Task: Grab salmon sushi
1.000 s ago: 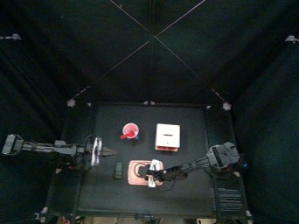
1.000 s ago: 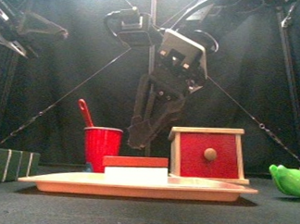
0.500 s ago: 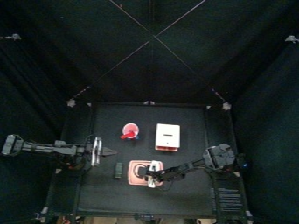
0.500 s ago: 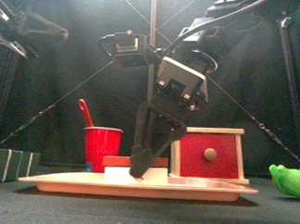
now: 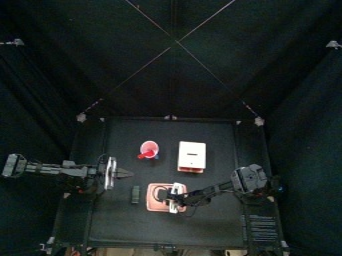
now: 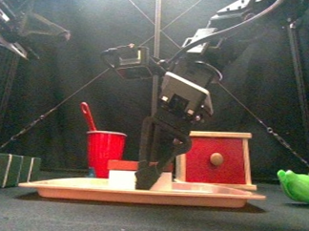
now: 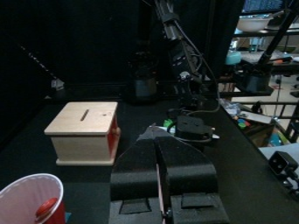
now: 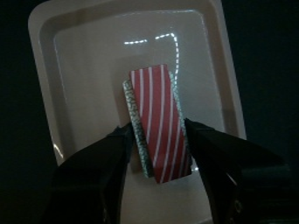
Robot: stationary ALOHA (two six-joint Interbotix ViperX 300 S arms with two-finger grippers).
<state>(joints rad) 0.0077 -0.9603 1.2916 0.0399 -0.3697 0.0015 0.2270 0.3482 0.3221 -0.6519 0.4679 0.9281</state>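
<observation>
Salmon sushi [image 8: 158, 118] lies in the pale tray [image 8: 70, 105] near the desk's [image 5: 221, 215] front edge. In my right wrist view it is a narrow oblong, its top striped red and pale, with a greyish rim along one side. Its long axis runs along the tray's length, tilted slightly off it, with the near end between my right gripper's [image 8: 162, 162] fingers [image 8: 100, 162]. Those fingers are spread, one on each side of the piece; I cannot tell whether they touch it.

From the front, the right gripper [image 6: 149, 176] hangs steeply down into the tray [image 6: 65, 189], in front of the sushi's red top [image 6: 123, 166]. From above, the right arm reaches in from the right, its gripper [image 5: 178, 202] over the tray [image 5: 163, 197].

Behind the tray stand a red cup [image 6: 105, 149] holding a red utensil [image 6: 86, 115], and a wooden box [image 6: 214, 159] with a red front and a round knob. A green thing [image 6: 297, 185] lies at the far right.

My left gripper [image 7: 163, 166] rests at the desk's left side, fingers pressed together, away from the tray.

I can read no labels or writing anywhere.
</observation>
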